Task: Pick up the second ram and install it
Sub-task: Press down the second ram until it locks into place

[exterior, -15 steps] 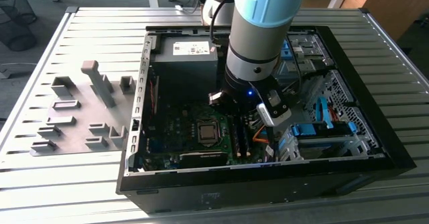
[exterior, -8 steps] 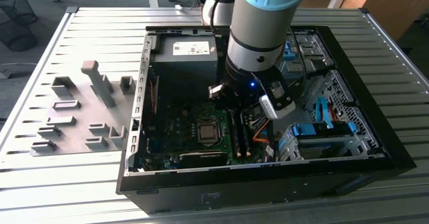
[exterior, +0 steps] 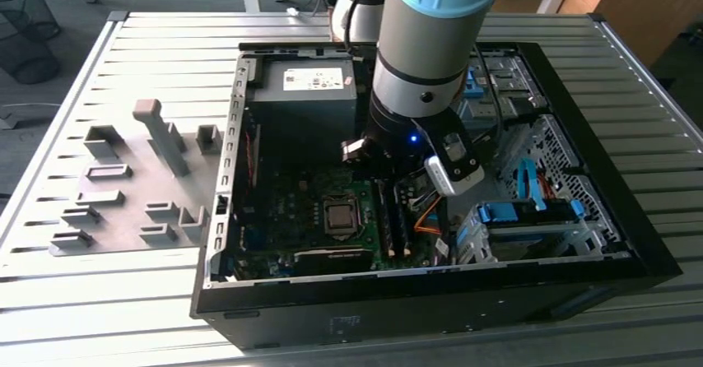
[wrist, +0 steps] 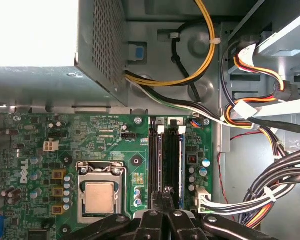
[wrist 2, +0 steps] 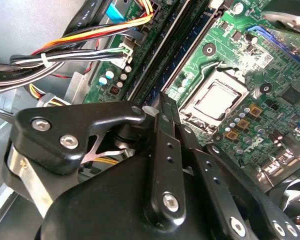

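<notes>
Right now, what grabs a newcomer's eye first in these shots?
The robot arm reaching down into the open black computer case in the exterior view. Inside, the green motherboard with its silver CPU in the socket, and the gripper poised over the long black memory slots. Beside the case, at the exterior view's left, grey fixture blocks stand on the slatted table.

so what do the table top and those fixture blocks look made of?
Table top: looks like ribbed metal, likely aluminium, with parallel grooves and a dull silvery sheen. Fixture blocks: matte grey, probably plastic, with no shine; the material is a guess.
</notes>
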Robot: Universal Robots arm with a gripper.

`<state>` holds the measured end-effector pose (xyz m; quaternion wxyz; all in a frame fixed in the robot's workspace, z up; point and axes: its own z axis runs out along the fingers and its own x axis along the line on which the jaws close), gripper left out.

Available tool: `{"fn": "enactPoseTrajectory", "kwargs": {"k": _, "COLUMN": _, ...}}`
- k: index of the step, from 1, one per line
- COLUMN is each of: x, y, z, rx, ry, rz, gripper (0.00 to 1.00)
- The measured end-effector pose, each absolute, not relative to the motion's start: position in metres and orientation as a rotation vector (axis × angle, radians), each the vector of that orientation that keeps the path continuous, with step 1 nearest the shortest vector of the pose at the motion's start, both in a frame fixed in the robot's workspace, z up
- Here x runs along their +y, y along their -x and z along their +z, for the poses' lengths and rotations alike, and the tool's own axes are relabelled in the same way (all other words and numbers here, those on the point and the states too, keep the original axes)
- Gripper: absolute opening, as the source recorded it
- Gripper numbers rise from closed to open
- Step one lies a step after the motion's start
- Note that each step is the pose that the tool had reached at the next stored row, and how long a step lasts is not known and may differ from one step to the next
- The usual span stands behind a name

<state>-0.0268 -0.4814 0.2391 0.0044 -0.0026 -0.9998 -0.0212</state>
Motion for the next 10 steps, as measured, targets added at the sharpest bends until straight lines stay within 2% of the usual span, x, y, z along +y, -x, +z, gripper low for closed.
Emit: {"fn": "enactPoseTrajectory", "kwargs": {"k": 10, "x": -0.4813, "y": 0.0268, "z": 0.2391, "rx": -3.132, "ry": 0.008, "rz": -0.067, "gripper": 0.11}}
